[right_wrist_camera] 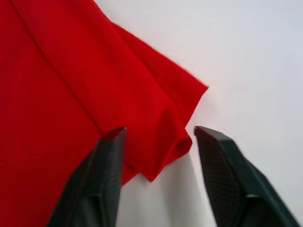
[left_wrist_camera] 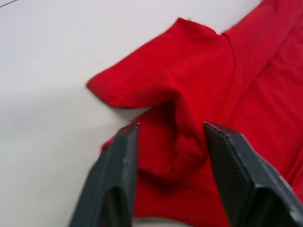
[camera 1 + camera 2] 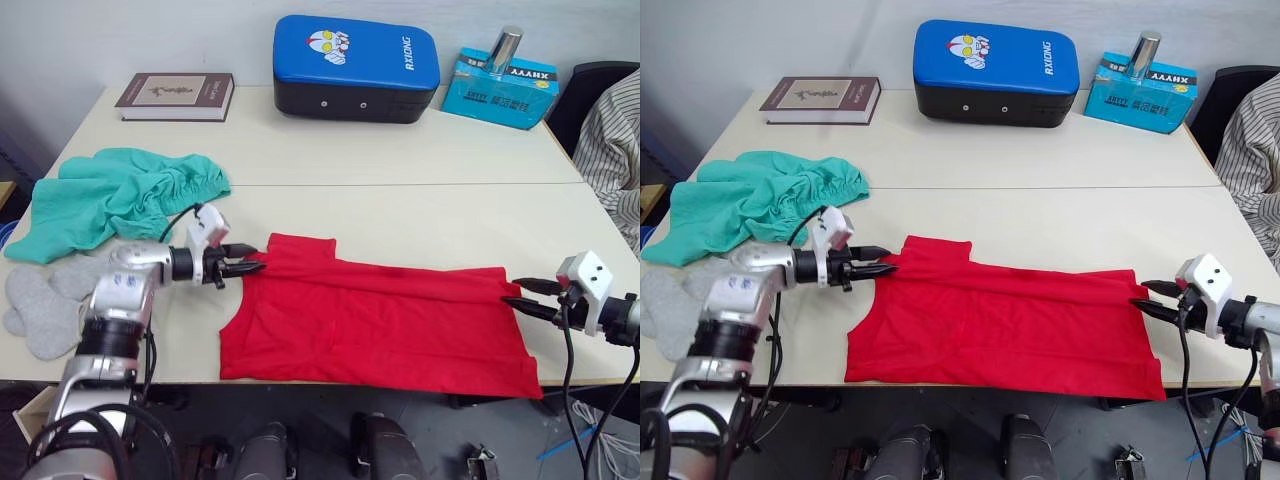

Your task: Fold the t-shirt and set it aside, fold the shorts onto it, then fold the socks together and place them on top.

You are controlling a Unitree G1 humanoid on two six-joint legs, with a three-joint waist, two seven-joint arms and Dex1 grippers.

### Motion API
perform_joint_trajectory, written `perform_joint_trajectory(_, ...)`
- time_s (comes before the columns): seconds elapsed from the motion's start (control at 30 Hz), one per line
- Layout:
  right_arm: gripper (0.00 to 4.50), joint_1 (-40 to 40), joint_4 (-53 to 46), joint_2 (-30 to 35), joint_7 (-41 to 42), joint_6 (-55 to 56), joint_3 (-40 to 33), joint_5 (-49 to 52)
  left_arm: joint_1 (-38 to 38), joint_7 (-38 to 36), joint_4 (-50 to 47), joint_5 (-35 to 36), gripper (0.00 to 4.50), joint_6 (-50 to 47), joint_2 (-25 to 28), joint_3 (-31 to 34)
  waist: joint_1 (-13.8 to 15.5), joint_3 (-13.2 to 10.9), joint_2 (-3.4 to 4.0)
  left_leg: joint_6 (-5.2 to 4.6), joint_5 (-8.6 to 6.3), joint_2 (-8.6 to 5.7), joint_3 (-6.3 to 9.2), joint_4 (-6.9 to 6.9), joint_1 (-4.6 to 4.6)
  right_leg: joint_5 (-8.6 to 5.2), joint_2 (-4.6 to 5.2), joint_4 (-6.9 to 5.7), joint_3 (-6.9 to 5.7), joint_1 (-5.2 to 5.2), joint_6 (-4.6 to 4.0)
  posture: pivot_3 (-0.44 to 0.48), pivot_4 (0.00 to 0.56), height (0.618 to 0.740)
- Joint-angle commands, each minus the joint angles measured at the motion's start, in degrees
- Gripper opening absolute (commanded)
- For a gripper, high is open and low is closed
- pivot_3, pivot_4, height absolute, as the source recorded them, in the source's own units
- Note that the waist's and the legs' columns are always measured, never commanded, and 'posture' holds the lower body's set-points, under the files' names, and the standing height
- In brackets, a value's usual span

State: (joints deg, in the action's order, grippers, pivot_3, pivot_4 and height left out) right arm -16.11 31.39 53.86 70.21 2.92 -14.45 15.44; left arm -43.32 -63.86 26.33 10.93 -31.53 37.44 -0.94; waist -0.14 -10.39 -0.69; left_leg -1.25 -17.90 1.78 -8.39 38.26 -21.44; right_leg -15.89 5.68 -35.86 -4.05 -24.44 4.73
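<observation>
The red t-shirt (image 3: 380,325) lies flat along the table's front edge, stretched left to right. My left gripper (image 3: 255,261) is open at its left upper edge. In the left wrist view a raised bunch of red cloth (image 2: 173,142) sits between the two fingers. My right gripper (image 3: 515,292) is open at the shirt's right end, its fingers on either side of a folded corner (image 1: 182,142). The teal shorts (image 3: 120,195) lie crumpled at the table's left. The grey socks (image 3: 45,300) lie in front of them, by my left arm.
At the back of the table (image 3: 400,210) stand a book (image 3: 177,95), a blue padded case (image 3: 355,68) and a teal box (image 3: 500,88) with a metal cylinder (image 3: 505,48) on it. A person's striped sleeve (image 3: 615,140) shows at the right edge.
</observation>
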Motion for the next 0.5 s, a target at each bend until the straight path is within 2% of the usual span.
perform_joint_trajectory(0.03, 3.68, -1.0, -1.3, 1.7, 0.8, 0.9, -2.1, 1.5, -7.4, 0.3, 8.4, -1.0, 3.69, -6.4, -1.0, -1.9, 0.1, 0.0, 0.0, 0.0, 0.0, 0.01, 0.0, 0.0, 0.0, 0.0, -0.02, 0.01, -0.01, 0.0, 0.0, 0.0, 0.15, 0.74)
perform_joint_trajectory(0.07, 3.99, -1.4, -0.8, 1.7, 0.9, 1.1, -1.7, 1.3, -10.4, 1.5, 12.4, -1.2, 3.97, -7.8, -2.4, -2.0, 0.1, 0.0, 0.0, 0.0, 0.0, 0.01, 0.0, 0.01, 0.0, 0.0, -0.03, 0.01, -0.01, 0.01, 0.0, 0.0, 0.15, 0.74)
perform_joint_trajectory(0.3, 3.99, -3.7, 1.7, 0.4, 1.5, 1.0, 1.5, -0.4, -20.9, 6.1, 30.7, -5.7, 3.97, -9.0, -9.1, -4.5, -0.1, 0.0, -0.04, -0.01, 0.0, 0.02, -0.04, -0.01, -0.02, 0.0, -0.13, -0.01, 0.01, -0.01, 0.0, 0.0, 0.15, 0.74)
perform_joint_trajectory(0.5, 3.99, -6.4, 5.7, 0.6, 2.1, 3.0, 3.6, -2.3, -23.8, 6.4, 37.0, -7.0, 3.97, -8.9, -13.3, -4.7, 0.1, 0.0, -0.03, 0.0, 0.0, -0.01, -0.04, 0.08, 0.01, 0.0, -0.07, -0.02, 0.03, 0.01, 0.0, 0.0, 0.15, 0.74)
